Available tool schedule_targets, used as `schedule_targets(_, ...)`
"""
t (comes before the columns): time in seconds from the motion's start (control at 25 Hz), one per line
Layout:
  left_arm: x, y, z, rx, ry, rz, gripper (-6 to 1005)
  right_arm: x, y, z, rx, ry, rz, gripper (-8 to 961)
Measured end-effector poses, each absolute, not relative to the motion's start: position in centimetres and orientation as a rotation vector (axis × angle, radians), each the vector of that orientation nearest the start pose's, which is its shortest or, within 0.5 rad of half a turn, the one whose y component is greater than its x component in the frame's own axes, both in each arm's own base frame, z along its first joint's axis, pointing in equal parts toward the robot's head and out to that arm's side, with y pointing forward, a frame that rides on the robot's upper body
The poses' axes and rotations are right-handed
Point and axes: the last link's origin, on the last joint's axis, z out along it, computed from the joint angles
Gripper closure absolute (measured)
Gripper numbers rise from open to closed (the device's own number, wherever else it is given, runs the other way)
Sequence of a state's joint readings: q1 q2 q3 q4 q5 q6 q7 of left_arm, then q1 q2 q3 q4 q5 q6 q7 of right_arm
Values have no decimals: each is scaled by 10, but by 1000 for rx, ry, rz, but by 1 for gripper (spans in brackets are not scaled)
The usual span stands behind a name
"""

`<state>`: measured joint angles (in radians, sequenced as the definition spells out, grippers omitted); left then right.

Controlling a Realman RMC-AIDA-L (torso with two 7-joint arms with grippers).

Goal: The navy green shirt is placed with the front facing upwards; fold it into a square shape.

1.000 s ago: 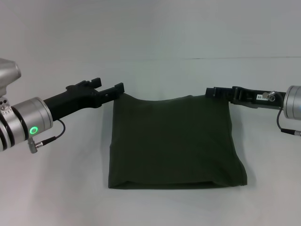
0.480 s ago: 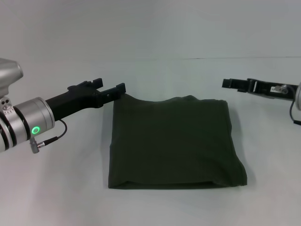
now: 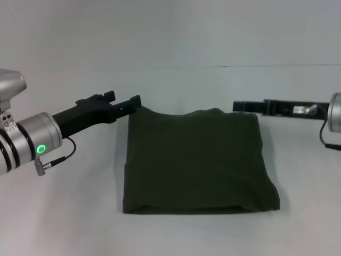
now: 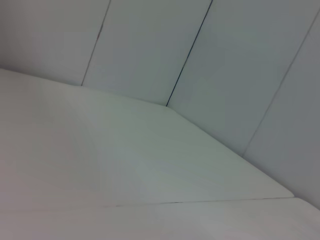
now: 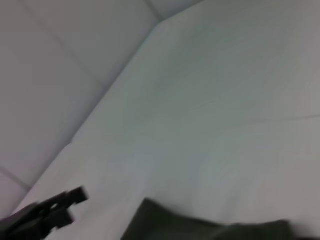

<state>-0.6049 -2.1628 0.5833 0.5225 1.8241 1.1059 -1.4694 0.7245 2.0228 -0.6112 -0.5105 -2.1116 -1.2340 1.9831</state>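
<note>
The navy green shirt (image 3: 194, 160) lies folded between spread left pincer (image 3: 123, 100) and right pincer (image 3: 240, 106)

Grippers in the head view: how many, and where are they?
2. The left gripper sits at the navy green shirt's far-left corner; the right gripper hovers near its far-right corner.

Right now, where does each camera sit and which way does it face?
Head: above, looking forward and down at the folded navy green shirt; shows left pincer and right pincer.
Left wrist: faces bare table and wall; no body visible.
Right wrist: faces across the table; shares shirt and left pincer with head.
</note>
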Motion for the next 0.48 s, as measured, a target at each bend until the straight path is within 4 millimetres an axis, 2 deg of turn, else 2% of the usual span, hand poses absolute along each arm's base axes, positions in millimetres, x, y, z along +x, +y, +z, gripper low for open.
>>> schedule_targets(0.2,-266,377,-22,-2241,-992,-830,91,251,391,-10,-2449,1370,583,405)
schedule_targets(0.4,-270,366,-18,-2277,-975,-858,91,257,385,-30,-2473,1379,475,645)
schedule_targets(0.48,-273,363,-18,-2273,-980,-860,91,258,387,-37,-2456,1364,439,712)
